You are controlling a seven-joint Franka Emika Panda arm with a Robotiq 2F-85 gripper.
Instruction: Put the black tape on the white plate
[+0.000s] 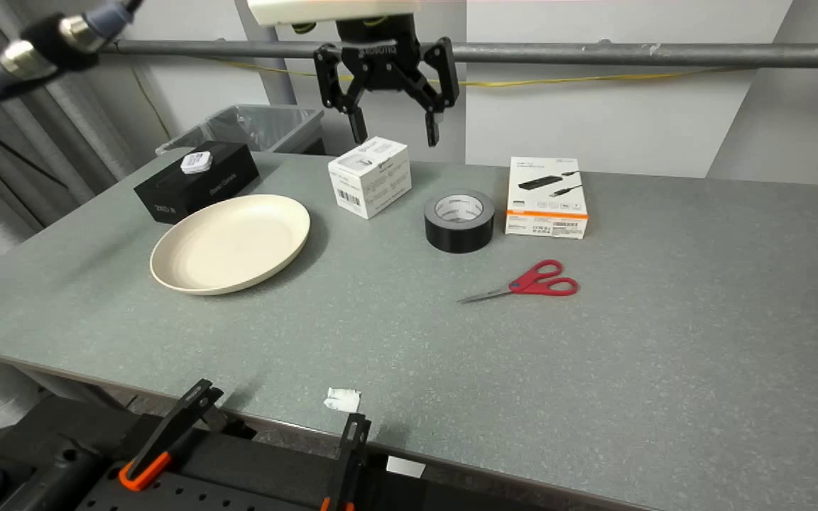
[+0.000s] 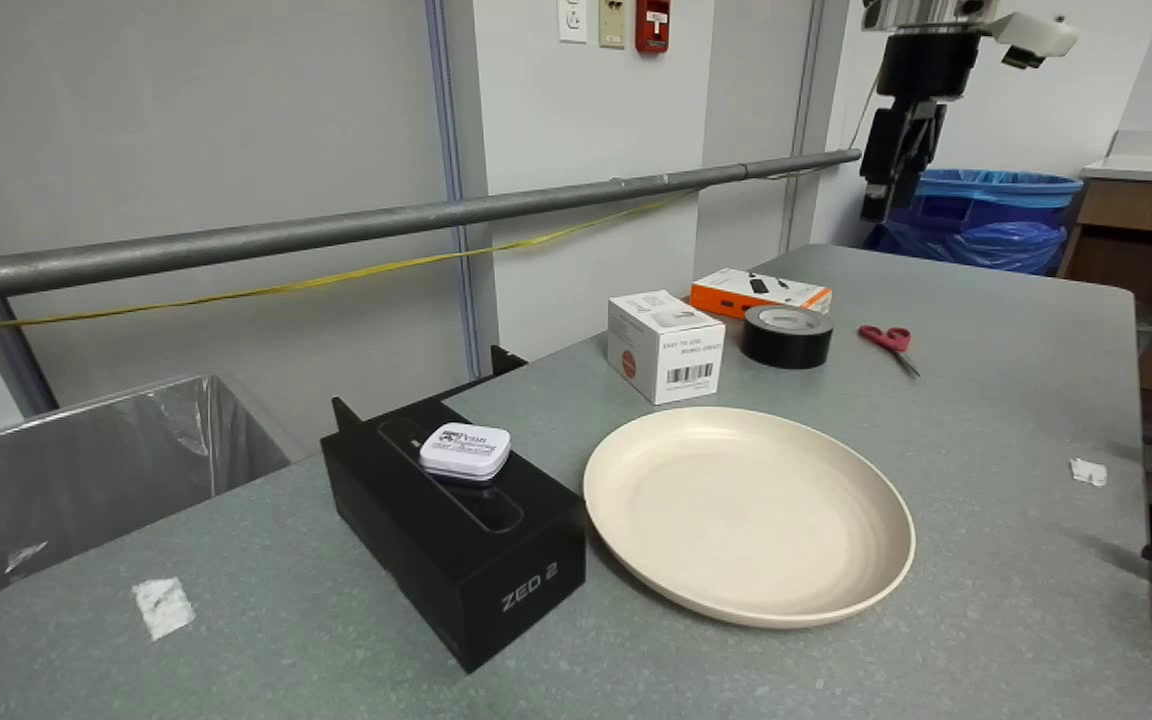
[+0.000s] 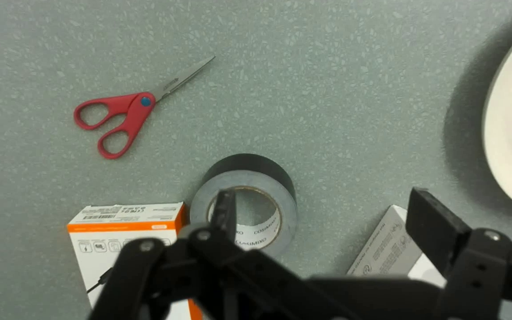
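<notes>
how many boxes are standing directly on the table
3: the black box beside the plate, the white box on the plate side of the tape, and the orange-striped box on the tape's other side. No view shows a fourth.

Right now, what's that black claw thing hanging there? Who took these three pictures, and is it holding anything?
That's a gripper, a robot's hand. Its two fingers are spread apart, holding nothing, above the table.

Two pictures come from cameras standing away from the robot. The third comes from a camera on its wrist, looking down, so the fingers look big and close.

On the table are a roll of black tape, a cream-white plate, red-handled scissors, a cube-like white box, an orange-striped white box, and a black ZED 2 box with a small white tin on top.

The robot is meant to put the tape on the plate, but it isn't there yet.
</notes>
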